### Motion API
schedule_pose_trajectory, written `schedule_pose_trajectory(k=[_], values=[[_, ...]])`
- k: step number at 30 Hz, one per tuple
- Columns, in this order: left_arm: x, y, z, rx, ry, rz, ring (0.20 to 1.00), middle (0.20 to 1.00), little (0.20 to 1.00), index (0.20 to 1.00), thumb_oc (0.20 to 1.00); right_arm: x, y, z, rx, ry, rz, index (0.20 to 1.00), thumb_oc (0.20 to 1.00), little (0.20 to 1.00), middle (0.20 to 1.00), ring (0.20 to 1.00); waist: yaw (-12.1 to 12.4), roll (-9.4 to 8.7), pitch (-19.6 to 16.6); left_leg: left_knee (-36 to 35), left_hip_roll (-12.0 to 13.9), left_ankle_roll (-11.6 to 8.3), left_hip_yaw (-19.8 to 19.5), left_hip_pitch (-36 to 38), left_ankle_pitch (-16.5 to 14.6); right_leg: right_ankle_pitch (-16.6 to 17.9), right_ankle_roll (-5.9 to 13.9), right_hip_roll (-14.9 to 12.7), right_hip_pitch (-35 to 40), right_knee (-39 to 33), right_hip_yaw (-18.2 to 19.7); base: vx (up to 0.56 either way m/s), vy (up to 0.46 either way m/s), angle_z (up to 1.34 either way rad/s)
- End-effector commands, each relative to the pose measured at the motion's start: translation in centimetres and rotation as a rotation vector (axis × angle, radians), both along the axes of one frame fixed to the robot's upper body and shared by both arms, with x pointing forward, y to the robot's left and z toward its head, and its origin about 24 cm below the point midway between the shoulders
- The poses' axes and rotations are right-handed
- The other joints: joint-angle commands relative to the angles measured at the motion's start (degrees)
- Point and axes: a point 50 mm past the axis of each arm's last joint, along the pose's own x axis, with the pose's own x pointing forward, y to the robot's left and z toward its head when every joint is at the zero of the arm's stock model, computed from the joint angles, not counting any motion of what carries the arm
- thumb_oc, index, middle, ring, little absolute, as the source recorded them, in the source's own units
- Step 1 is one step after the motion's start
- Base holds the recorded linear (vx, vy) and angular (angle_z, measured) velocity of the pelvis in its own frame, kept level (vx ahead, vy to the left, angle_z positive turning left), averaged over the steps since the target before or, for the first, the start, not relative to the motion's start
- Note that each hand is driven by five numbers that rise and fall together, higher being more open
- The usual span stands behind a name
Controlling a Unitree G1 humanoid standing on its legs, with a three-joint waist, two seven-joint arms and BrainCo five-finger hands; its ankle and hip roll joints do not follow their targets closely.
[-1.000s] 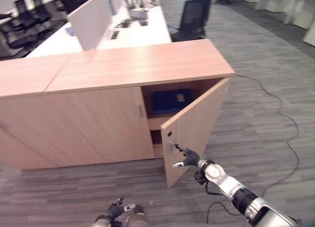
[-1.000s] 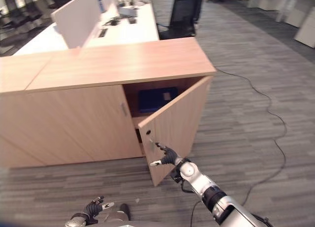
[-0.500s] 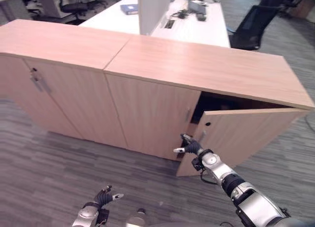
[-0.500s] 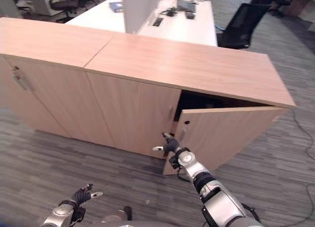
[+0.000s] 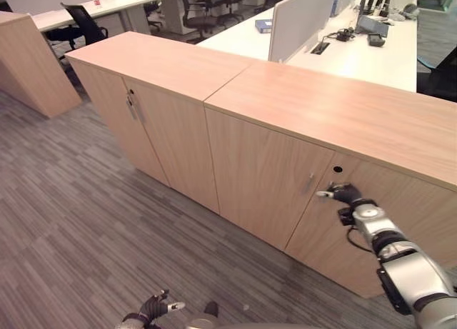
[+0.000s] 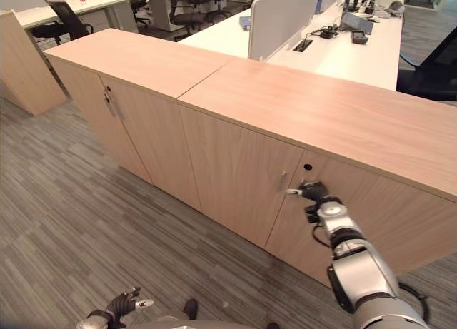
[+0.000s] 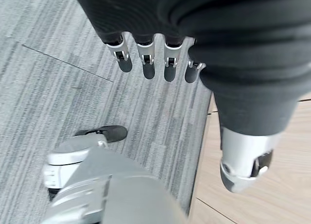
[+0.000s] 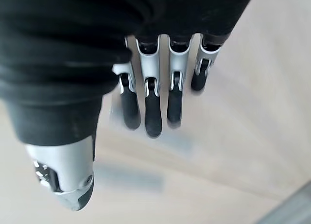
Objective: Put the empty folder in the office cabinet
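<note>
My right robot hand (image 5: 345, 195) presses straight, relaxed fingers against the cabinet door (image 5: 389, 222), which looks shut. I judge the folder is inside, out of sight, so little remains. My left robot hand (image 5: 151, 308) hangs low, loosely open.

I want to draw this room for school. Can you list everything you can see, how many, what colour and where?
Cabinets: two joined, light wood, doors closed, in front of the robot.
Third cabinet: one, light wood, far left.
Desks: at least two, white, behind the cabinets and at the back left.
Dividers: several, white, on the desks.
Folder: one, blue, on a desk.
Chairs: several, black, at the back.
Carpet: grey, striped floor.
Right hand: fingers straight, at the right cabinet door.
Left hand: open, low over the carpet.
</note>
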Motion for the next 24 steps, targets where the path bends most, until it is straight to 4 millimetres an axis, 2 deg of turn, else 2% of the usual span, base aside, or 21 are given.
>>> schedule_pose_trajectory(k=[1,8,11,14,15,17,19,20,24], values=[[2.9,0.4,0.9,0.018,-0.068,-0.045,1.0,1.0,1.0,1.0,1.0,1.5,-2.3,3.8,-0.041,-0.117,-0.08,1.0,1.0,1.0,1.0,1.0,1.13,-1.19,-1.47,1.46,-0.96,-0.16,-1.52,1.09,-5.44,-4.8,3.28,-1.81,4.61,2.88,-3.55,0.0,-0.077,0.0],[2.2,0.1,0.6,0.007,-0.043,-0.063,1.0,1.0,1.0,1.0,1.0,0.2,-3.7,3.2,-0.085,-0.046,-0.075,1.0,1.0,1.0,1.0,1.0,0.81,-0.38,-1.8,1.05,0.13,-1.09,-1.54,1.73,-4.95,-5.21,2.59,-0.89,6.11,1.27,-4.61,0.0,-0.074,0.03],[1.9,-0.2,0.3,0.002,-0.031,-0.056,1.0,1.0,1.0,1.0,1.0,-0.1,-3.4,2.5,-0.042,-0.058,-0.088,1.0,1.0,1.0,1.0,1.0,0.27,0.19,-1.96,0.81,0.69,-1.46,-1.0,2.11,-4.68,-5.47,2.41,-0.69,6.21,0.9,-4.46,0.0,-0.027,-0.01],[1.6,-0.6,0.1,-0.002,-0.022,-0.046,1.0,1.0,1.0,1.0,1.0,-0.2,-1.8,1.2,0.047,-0.095,-0.092,1.0,1.0,1.0,1.0,1.0,-0.75,0.67,-1.85,0.69,1.0,-1.63,-0.23,2.37,-4.62,-5.5,2.27,-0.54,6.1,0.83,-4.0,0.0,-0.004,-0.07],[1.9,-1.3,0.0,-0.024,-0.05,0.009,1.0,1.0,1.0,1.0,1.0,-2.6,1.8,-3.2,0.21,-0.096,-0.081,1.0,1.0,1.0,1.0,1.0,-3.33,1.48,-1.44,0.69,1.34,-1.7,1.0,2.81,-4.78,-5.41,2.04,-0.4,5.49,0.96,-2.83,0.01,0.001,-0.17],[1.7,-1.6,-0.2,-0.03,-0.056,0.052,1.0,1.0,1.0,1.0,1.0,-7.8,5.7,-8.3,0.295,0.031,-0.021,1.0,1.0,1.0,1.0,1.0,-5.81,1.85,-1.22,0.69,1.65,-1.57,2.46,3.79,-5.22,-5.4,1.91,-0.34,5.02,1.22,-1.44,0.02,-0.011,-0.4],[1.4,-1.5,-0.3,-0.023,-0.048,0.065,1.0,1.0,1.0,1.0,1.0,-11.4,6.9,-10.7,0.298,0.143,0.033,1.0,1.0,1.0,1.0,1.0,-6.95,1.87,-1.31,0.69,1.84,-1.6,3.32,4.29,-5.44,-5.36,1.95,-0.42,4.89,1.28,-0.72,0.0,-0.018,-0.45],[1.2,-1.5,-0.4,-0.013,-0.035,0.064,1.0,1.0,1.0,1.0,1.0,-14.1,7.6,-12.4,0.311,0.245,0.045,1.0,1.0,1.0,1.0,1.0,-7.8,1.89,-1.25,0.69,1.96,-1.62,3.87,4.56,-5.51,-5.29,1.97,-0.41,4.59,1.33,-0.13,-0.01,-0.012,-0.27],[1.3,-1.4,-0.5,0.0,-0.013,0.03,1.0,1.0,1.0,1.0,1.0,-17.3,7.9,-14.3,0.258,0.423,0.106,1.0,1.0,1.0,1.0,1.0,-8.98,1.97,-1.23,0.69,2.17,-1.62,5.21,5.1,-5.7,-5.01,2.09,-0.6,4.06,1.36,1.1,-0.01,-0.005,-0.34]])
